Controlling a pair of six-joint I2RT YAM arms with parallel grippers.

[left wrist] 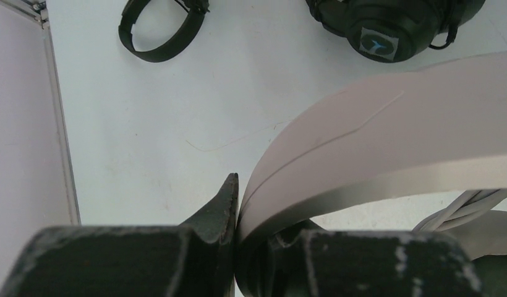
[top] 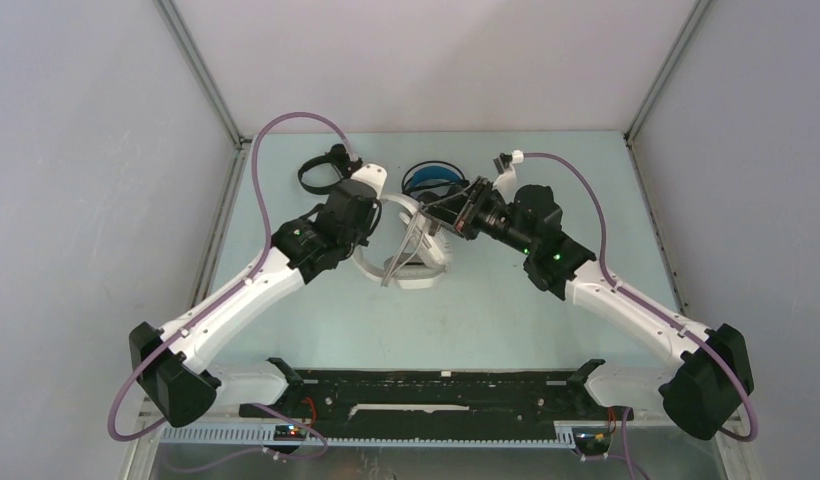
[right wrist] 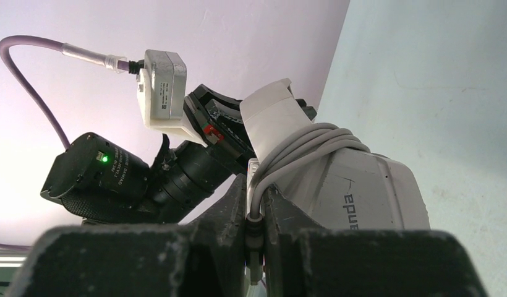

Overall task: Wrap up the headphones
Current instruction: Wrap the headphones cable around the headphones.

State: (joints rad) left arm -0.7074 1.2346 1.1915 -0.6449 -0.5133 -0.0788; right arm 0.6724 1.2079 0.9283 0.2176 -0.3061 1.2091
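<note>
1. Pale flat desk (top: 546, 300): carries two of the three headsets. No box, tray or other container shows in any view, so nothing is in anything.
2. Large white plastic over-ear headset (top: 411, 265): held up over desk centre between both arms, with the band arching up. From the left wrist the band (left wrist: 387, 124) crosses the right half of the frame. From the right wrist one cup (right wrist: 356, 185) sits just past the fingers.
3. Black headset w/ blue headband (top: 431, 177): on the desk just behind the white one, and no tool is on it.
4. Small all-black on-ear headset (top: 321, 168): far-left part of the desk, well apart from the white one, also untouched.
5. Left tool (left wrist: 237, 235): clamped on the white band's edge, acting as the anchor.
6. Right tool (right wrist: 256, 229): pinched together on the thin grey cable (right wrist: 300, 145), which is looped several times round the band stem above the cup.
7. Step in hand, prob.: winding the white headset's lead, w/ several turns on. How much slack is left, can't tell.
8. Next move, IMO: carry the lead round the stem again under light tension while the left holds firm, then tuck the end. The other two pairs come after.
</note>
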